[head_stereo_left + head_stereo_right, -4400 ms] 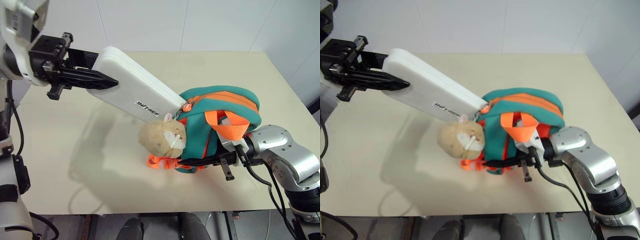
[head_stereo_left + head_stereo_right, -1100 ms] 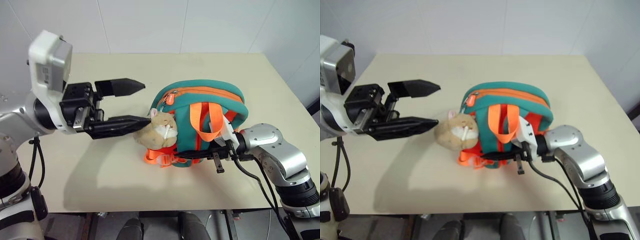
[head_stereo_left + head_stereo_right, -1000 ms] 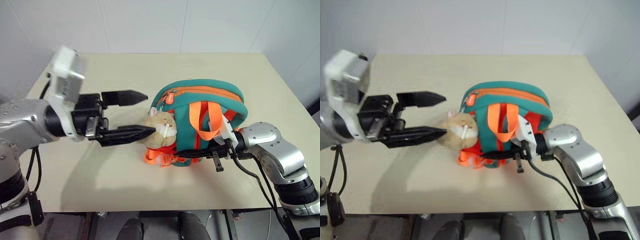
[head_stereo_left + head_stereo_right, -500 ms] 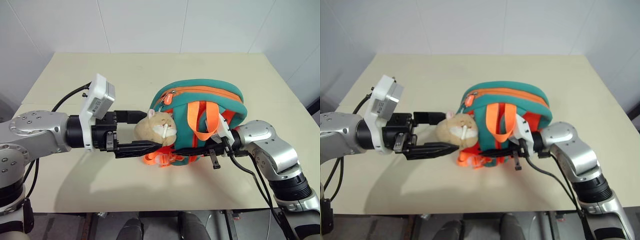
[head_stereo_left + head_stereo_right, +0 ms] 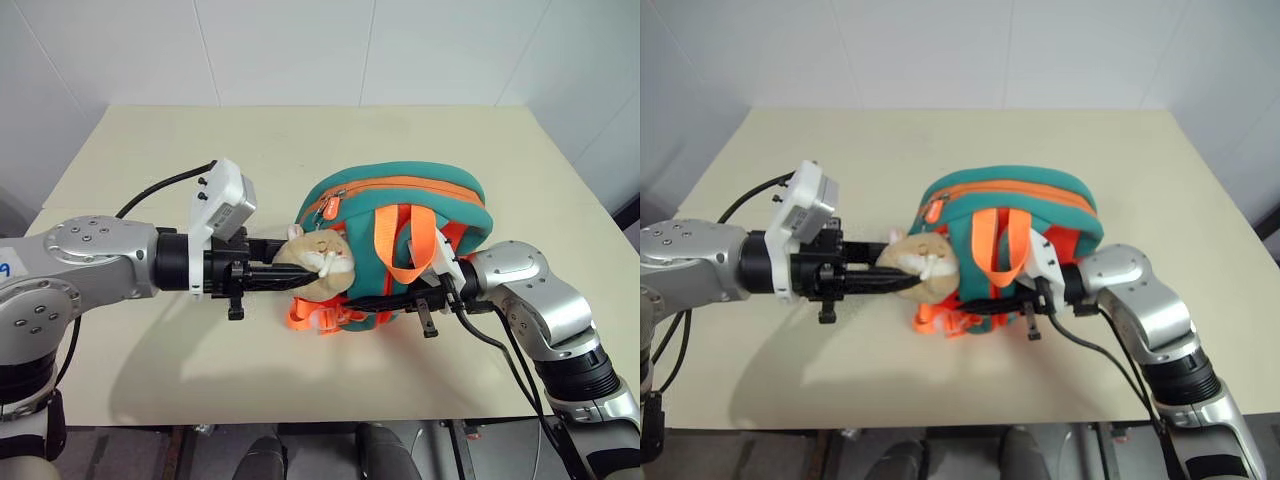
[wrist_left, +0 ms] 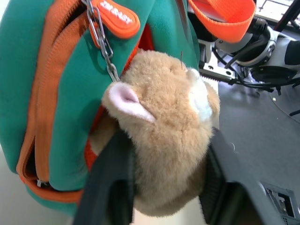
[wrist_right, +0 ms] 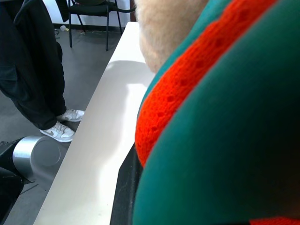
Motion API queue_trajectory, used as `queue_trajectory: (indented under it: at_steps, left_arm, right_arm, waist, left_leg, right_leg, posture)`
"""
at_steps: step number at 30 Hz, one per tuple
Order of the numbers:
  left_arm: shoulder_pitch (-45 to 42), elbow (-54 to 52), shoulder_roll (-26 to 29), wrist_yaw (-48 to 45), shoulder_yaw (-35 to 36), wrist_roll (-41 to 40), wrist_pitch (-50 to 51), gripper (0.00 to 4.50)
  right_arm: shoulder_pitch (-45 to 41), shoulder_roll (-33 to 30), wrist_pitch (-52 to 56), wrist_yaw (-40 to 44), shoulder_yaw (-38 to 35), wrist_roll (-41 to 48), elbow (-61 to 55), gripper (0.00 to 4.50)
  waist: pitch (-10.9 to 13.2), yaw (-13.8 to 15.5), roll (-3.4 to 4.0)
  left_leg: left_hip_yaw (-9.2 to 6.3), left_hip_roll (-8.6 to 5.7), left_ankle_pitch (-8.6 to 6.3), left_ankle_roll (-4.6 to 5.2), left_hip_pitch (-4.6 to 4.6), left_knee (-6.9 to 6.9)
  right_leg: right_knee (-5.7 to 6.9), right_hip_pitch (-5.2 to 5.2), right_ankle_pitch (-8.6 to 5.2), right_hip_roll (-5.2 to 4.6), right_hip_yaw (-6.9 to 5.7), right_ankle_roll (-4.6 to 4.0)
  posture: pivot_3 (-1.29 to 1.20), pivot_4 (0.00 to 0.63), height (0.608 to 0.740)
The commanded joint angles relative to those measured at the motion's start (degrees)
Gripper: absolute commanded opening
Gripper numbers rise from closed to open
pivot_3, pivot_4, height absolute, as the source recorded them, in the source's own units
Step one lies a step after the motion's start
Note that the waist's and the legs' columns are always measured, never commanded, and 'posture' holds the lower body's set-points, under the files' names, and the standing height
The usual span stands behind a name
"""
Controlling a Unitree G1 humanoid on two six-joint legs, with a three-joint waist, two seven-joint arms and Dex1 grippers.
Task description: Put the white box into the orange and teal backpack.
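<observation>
I have the backpack (image 5: 400,235) standing upright on the table (image 5: 150,130), and I can't see the box; my guess is it is inside, since the zip looks nearly closed. My left gripper (image 5: 290,277) is clamped on the plush toy (image 6: 164,154) hanging at the backpack's front, probably to steady or pull that side. My right gripper (image 5: 400,298) is narrowed on the backpack's lower edge, pinning it so it won't tip or slide.
</observation>
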Motion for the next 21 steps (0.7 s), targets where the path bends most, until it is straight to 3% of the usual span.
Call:
queue_trajectory:
  at_steps: [1,5,13,21]
  left_arm:
    - [-2.54,1.07,-1.37,0.26,2.59,-4.91,-0.95,0.75]
    - [-3.48,2.62,-0.01,-2.2,5.27,-8.03,-1.16,0.54]
    - [-6.47,9.08,4.83,-10.76,5.92,-2.78,-2.08,0.52]
    - [-6.14,18.52,15.03,-29.84,0.17,13.85,-9.58,0.51]
  right_arm:
    - [-0.91,0.29,-1.07,-0.22,-0.48,-0.09,-0.91,0.54]
    - [-0.55,0.27,-1.3,-0.37,-0.41,-0.21,-1.04,0.54]
    - [0.4,0.3,-1.55,-1.21,-0.58,-0.26,-1.37,0.54]
    - [2.13,0.09,-1.39,-2.29,-0.94,0.07,-3.14,0.54]
  waist:
    - [0.0,0.03,0.0]
    - [0.0,-0.03,0.0]
    - [0.0,-0.08,0.0]
    - [0.01,-0.15,0.02]
  left_leg:
    - [0.0,0.0,0.0,0.0,0.0,0.0]
    - [0.0,0.01,0.0,0.0,-0.02,-0.02]
    - [0.02,0.0,0.0,-0.01,-0.01,-0.03]
    - [0.07,0.05,0.0,0.0,-0.01,-0.12]
  right_leg:
    - [0.0,0.0,0.0,0.0,0.0,0.0]
    - [-0.02,-0.02,0.0,0.0,0.0,0.0]
    - [-0.05,-0.02,0.0,0.0,0.0,0.0]
    - [-0.08,-0.06,-0.01,0.06,0.01,-0.02]
  posture:
    - [0.0,0.15,0.74]
    - [0.0,0.15,0.74]
    - [0.0,0.15,0.74]
    - [0.0,0.15,0.74]
